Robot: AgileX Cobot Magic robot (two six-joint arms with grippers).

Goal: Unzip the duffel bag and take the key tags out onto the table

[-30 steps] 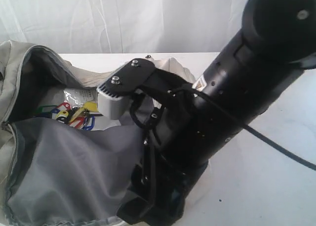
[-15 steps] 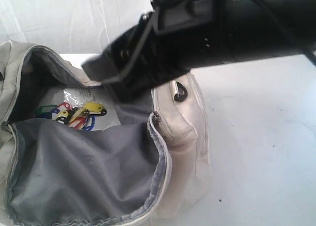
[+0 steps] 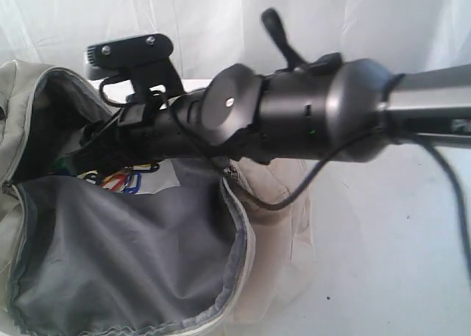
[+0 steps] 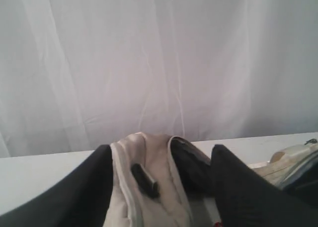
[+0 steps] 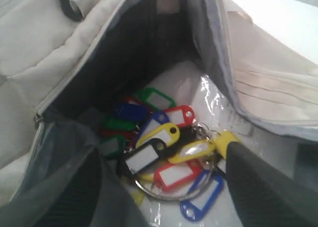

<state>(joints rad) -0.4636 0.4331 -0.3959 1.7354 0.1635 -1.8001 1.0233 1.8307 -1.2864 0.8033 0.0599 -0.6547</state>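
Right wrist view: we are watching the right end effector (image 5: 164,152) hanging spread wide, grasping nothing, aimed at the key tags (image 5: 159,160).
Key tags: lying deep inside the duffel bag (image 5: 89,38); glossy flat plastic, metal rings.
Left end effector (image 4: 161,152): seemingly clenching the bag's rim, keeping the mouth agape for access.
Bag: soft cream fabric, grey lining, slumping on the white desk (image 3: 383,226).

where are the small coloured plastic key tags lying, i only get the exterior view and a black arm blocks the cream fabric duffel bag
Observer: In the right wrist view, the key tags lie bunched on clear plastic film at the bottom of the open duffel bag.
Operator: is the right gripper on them
Observer: No. The right gripper is open, its fingers straddling the bunch, with nothing gripped.
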